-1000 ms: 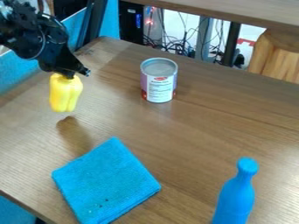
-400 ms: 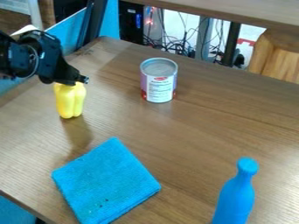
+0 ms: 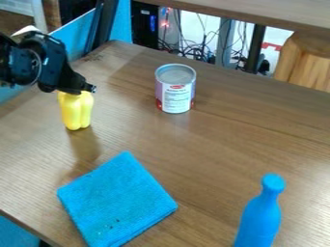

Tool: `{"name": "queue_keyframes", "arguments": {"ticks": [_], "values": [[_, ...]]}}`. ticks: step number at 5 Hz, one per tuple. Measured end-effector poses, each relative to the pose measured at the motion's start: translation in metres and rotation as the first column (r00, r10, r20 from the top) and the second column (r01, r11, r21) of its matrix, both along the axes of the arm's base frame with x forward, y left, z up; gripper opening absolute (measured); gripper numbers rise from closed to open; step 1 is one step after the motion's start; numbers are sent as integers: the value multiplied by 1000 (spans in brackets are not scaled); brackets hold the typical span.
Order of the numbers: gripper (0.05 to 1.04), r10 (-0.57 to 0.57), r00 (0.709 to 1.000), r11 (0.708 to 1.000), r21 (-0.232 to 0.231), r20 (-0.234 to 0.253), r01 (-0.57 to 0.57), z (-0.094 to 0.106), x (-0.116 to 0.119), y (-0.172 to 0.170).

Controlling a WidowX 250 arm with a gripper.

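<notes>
The yellow pepper was set down and being released: upright, left of the can, it stood on the bench beneath the opening fingers.

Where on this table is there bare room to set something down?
The widest bare patch of table lies between can, blue cloth and blue bottle; more runs right of the can in the picture. Upper left is crowded: the gripper is letting go of the yellow pepper there.
</notes>
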State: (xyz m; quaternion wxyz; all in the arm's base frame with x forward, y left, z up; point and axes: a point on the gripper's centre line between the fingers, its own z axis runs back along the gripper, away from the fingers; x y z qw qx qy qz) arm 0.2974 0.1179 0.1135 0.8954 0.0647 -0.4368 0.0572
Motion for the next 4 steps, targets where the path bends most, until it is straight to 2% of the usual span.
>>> {"name": "queue_keyframes", "arguments": {"ticks": [1, 2, 3, 4], "values": [[605, 6, 1000, 1000, 6, 5, -6, 7, -1, 0], [904, 22, 996, 999, 23, 91, -24, 41, 0, 1], [1007, 42, 988, 998, 42, 151, -49, 74, -1, 3], [1003, 61, 994, 997, 45, 92, -66, 99, -4, 7]]}}
